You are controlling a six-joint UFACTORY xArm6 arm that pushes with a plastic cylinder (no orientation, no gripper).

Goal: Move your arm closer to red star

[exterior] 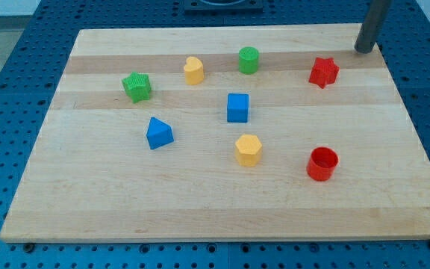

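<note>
Far off to the view's left of my tip (363, 50) sit the green star (136, 87), blue triangle (159, 134), yellow block (193, 70), blue cube (238, 107), yellow hexagon (248, 150) and green cylinder (248, 60). The red star (323, 72) lies near, just down-left, apart from it. The red cylinder (322, 164) lies well below. My tip (a bare rod, nothing to grip with) rests on the board (394, 187).

my tip (364, 49) up-right of red star (324, 72)

Green star (136, 87), blue cube (237, 107), red cylinder (322, 164) on board (88, 202)
</note>
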